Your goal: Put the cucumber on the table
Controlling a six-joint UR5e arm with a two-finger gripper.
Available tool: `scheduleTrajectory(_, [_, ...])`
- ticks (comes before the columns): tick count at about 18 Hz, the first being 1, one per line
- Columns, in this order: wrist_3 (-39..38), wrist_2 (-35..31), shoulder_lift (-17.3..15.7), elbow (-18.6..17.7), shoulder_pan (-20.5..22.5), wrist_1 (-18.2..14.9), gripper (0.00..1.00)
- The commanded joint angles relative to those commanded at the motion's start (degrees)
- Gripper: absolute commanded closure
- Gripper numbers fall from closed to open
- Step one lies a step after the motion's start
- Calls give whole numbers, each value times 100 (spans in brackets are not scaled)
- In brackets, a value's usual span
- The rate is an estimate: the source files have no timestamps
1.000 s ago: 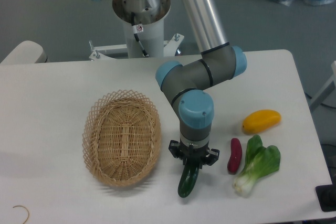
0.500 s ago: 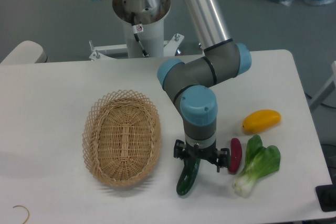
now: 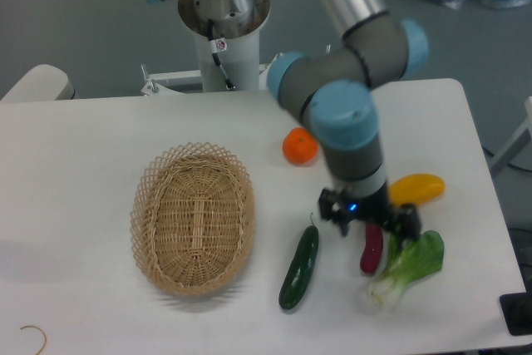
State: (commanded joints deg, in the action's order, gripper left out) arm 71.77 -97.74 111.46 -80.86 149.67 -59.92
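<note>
Nearest the camera, the cucumber [image 3: 299, 267] is seen lying flat on the table [image 3: 83, 139], stem tip pointed away and its blunt end toward the front edge. It is touched by nothing; bare white surface is seen all around it. Just to its left the wicker basket [image 3: 193, 218] is set, close beside but apart from it.

To the right, the bok choy [image 3: 409, 265] is laid with its white base toward the front and its leaves spread back. The dark red vegetable [image 3: 371, 248] is found between the cucumber and the bok choy, partly overlapped by the tool above it.

Over that spot the gripper [image 3: 369, 219] is held, well clear of the cucumber, and its fingers [image 3: 407, 224] are spread apart with nothing caught between them. The picture is blurred here, but the red vegetable is not being touched.

A little farther back, the yellow vegetable [image 3: 418, 189] is seen just right of the wrist, part hidden behind it. Beyond the cucumber, an orange [image 3: 300, 146] is resting on the table near the arm's elbow.

At the far side, the robot's white base column [image 3: 226, 39] is mounted behind the table edge.
</note>
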Motion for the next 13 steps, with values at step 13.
scheduleTrajectory(13, [2421,255,-317,-26,933,-740,0])
